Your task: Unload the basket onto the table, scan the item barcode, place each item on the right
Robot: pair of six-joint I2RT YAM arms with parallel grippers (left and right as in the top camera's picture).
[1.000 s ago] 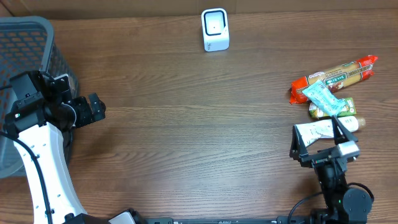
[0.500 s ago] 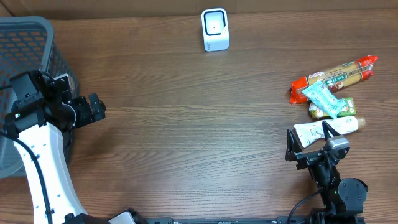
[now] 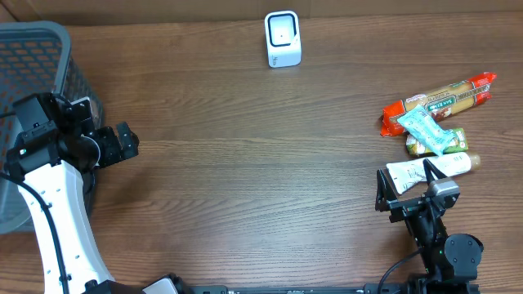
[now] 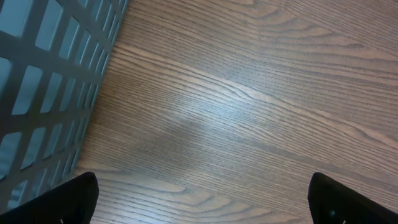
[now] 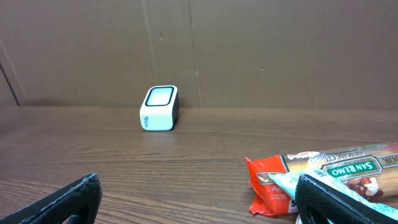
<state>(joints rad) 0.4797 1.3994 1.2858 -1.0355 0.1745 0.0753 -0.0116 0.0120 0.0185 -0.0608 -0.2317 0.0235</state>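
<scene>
The right gripper [image 3: 406,181], jaws spread wide and empty, is hovering near a white plastic tube [image 3: 407,169] that is lying with a long red-and-tan packet [image 3: 441,100], well right of the small white box-shaped scanner [image 3: 283,38]. The left gripper [image 3: 128,140], jaws also apart, is hanging far left of the scanner.

- The table [image 3: 245,188] is dark brown wood, with its grain running side to side in the overhead view.
- A soft, pale sheen [image 4: 217,106] of light lies across the tabletop in the left wrist view.
- Behind the table's far edge stands a plain brown wall [image 5: 280,50], matte and evenly lit, crossed by thin upright seams.
</scene>
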